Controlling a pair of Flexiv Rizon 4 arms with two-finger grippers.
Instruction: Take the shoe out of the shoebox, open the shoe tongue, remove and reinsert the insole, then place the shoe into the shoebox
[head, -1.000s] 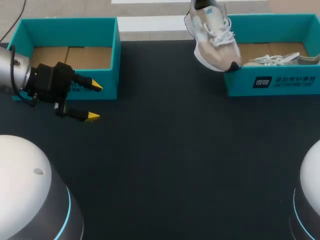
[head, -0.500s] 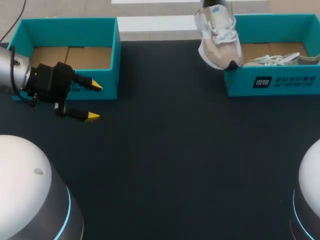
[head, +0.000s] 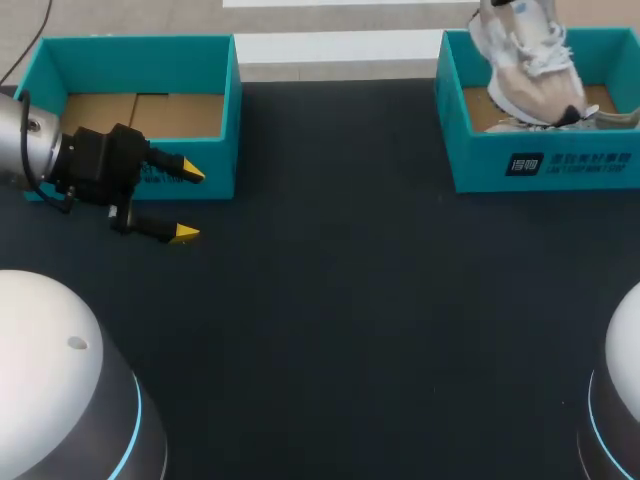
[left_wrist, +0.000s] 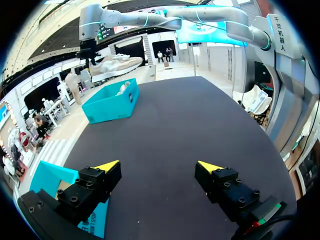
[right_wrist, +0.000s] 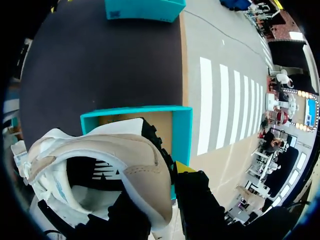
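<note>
1. While the right jaws clench the heel of the shoe (head: 525, 60), it hangs toe-down over the right shoebox (head: 545, 165) at the far right of the worktop (head: 330, 300). Whether the toe touches anything below, I cannot tell.
2. Right wrist view: one finger sits inside the heel opening and the other presses the outside of the heel. Only one yellow tip (right_wrist: 182, 167) shows, beside the heel. The teal box wall lies right under the shoe.
3. A second shoe (head: 605, 118) lies in the same box with its white laces showing, partly hidden behind the held shoe.
4. The left jaws are released, with the fingertips (head: 185, 233) wide apart and nothing between them. The left arm (head: 30, 150) holds them just in front of the left shoebox (head: 135, 50).
5. One tip overlaps that box's front wall in the head view (contact not resolvable).
6. The left shoebox is open-topped, and its brown cardboard floor is visible.
7. Left wrist view: bare dark worktop lies between the fingers. The right shoebox is well ahead, and the shoe hangs above it on the right arm (left_wrist: 150, 17).
</note>
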